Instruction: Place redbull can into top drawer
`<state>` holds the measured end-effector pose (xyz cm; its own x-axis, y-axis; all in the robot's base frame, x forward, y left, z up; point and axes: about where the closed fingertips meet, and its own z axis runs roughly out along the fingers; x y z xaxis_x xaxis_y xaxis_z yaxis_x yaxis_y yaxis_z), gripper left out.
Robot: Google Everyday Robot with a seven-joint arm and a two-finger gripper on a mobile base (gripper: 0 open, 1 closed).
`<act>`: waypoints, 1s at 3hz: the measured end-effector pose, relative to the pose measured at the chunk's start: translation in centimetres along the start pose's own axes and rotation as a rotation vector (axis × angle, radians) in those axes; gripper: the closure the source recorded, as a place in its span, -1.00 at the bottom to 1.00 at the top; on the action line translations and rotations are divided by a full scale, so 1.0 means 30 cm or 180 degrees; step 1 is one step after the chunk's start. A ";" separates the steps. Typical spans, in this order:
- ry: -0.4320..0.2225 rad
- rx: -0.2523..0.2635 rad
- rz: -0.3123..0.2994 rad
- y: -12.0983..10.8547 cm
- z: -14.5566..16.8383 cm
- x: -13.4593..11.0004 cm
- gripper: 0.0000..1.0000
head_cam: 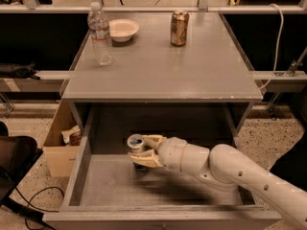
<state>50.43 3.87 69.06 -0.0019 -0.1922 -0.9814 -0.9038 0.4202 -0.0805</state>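
Note:
The top drawer (81, 164) is pulled open below the grey cabinet top. My gripper (144, 150) reaches into it from the right and is shut on the redbull can (136, 144). The can stands upright between the fingers, its shiny silver top showing, its base close to or on the drawer's flat bottom near the back left. The fingers hide most of the can's body.
On the cabinet top (163, 66) stand a clear water bottle (100, 33), a white bowl (123, 29) and a wider brown-gold can (179, 28). A cardboard box (60, 145) sits on the floor left of the drawer. A cable (29, 200) lies at the lower left.

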 end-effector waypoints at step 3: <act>-0.0093 -0.0043 0.0064 0.007 0.029 0.062 0.05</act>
<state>50.61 4.36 67.07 -0.0078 -0.1578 -0.9874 -0.9095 0.4116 -0.0586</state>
